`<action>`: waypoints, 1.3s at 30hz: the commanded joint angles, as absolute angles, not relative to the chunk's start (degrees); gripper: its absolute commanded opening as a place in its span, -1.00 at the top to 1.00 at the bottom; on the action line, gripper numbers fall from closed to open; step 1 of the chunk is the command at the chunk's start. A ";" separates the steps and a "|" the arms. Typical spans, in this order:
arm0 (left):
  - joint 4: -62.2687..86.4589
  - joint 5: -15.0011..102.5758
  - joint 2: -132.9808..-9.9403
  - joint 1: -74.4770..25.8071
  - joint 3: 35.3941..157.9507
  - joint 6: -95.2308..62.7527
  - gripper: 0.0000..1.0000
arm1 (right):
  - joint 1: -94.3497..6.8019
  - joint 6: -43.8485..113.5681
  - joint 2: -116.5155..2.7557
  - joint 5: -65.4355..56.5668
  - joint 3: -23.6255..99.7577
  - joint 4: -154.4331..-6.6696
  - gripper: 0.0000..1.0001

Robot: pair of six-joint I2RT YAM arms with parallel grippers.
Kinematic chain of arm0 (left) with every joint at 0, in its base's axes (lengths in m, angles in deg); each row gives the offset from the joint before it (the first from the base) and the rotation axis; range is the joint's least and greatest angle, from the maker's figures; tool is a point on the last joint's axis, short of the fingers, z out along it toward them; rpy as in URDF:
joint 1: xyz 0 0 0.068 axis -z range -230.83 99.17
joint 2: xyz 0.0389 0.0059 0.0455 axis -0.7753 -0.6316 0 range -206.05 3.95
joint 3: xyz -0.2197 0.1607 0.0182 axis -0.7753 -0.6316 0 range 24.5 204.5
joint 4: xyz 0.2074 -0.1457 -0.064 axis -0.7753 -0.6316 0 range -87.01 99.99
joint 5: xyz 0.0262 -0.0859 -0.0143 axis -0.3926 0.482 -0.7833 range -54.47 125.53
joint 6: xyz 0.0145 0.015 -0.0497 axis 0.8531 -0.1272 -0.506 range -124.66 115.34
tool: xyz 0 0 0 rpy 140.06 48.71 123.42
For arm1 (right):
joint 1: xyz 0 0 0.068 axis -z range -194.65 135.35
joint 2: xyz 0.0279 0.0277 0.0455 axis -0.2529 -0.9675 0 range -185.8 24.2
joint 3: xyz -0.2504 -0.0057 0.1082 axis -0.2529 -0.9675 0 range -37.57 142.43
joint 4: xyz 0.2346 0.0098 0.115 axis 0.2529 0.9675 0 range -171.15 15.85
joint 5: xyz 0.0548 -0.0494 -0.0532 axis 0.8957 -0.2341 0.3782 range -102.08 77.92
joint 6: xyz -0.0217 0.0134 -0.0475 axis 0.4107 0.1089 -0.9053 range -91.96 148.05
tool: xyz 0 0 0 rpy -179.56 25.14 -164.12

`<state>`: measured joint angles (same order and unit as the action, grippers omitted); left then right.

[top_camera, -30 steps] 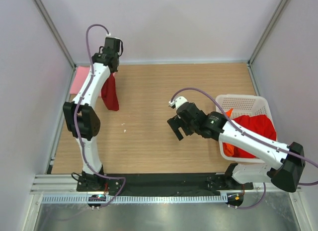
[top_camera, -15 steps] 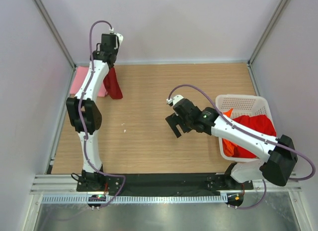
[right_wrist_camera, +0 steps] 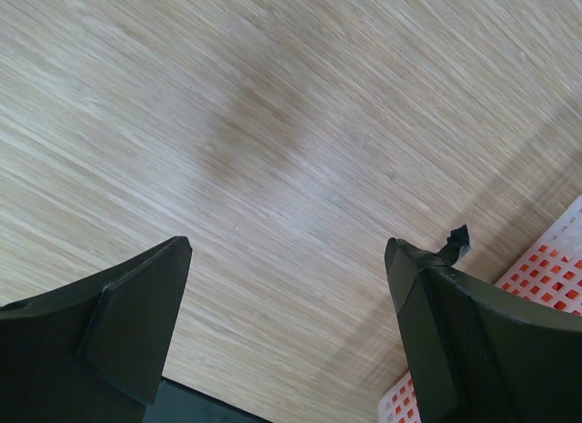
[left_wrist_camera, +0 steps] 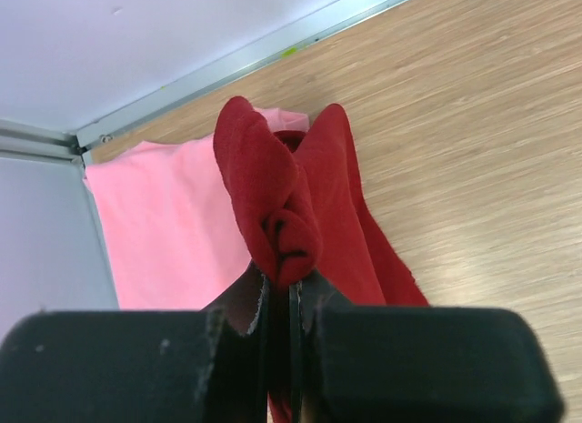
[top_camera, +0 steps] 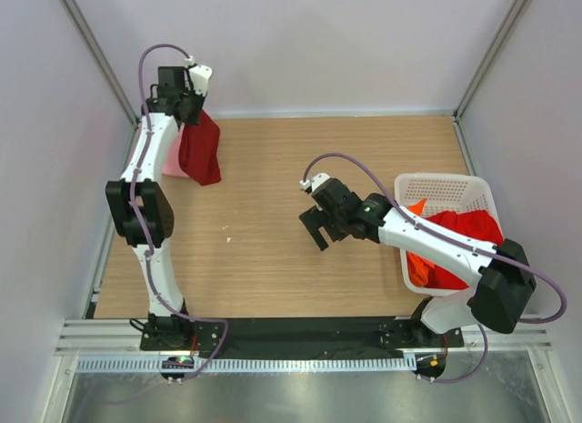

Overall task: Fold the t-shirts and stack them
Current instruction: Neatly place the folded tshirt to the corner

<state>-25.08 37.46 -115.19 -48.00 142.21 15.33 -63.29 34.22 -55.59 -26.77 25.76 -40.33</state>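
While the right fingers [right_wrist_camera: 136,323] gape wide, the left fingers [left_wrist_camera: 182,368] pinch the maroon t-shirt [left_wrist_camera: 273,196] between them.

wooden tabletop [top_camera: 300,168]: light grain, bare across the middle | white slotted plastic basket [top_camera: 446,183]: upright at right edge of tabletop | small white speck [top_camera: 228,227]: on bare wood, left of centre | aluminium rail [top_camera: 336,115]: along far edge, below white back wall [top_camera: 318,41] | toothed cable track [top_camera: 273,363]: along near edge
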 commanded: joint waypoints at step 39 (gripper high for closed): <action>-18.58 33.68 -122.44 -57.69 154.23 23.73 1.00 | -62.90 33.14 -64.65 -26.40 32.39 -42.13 -0.91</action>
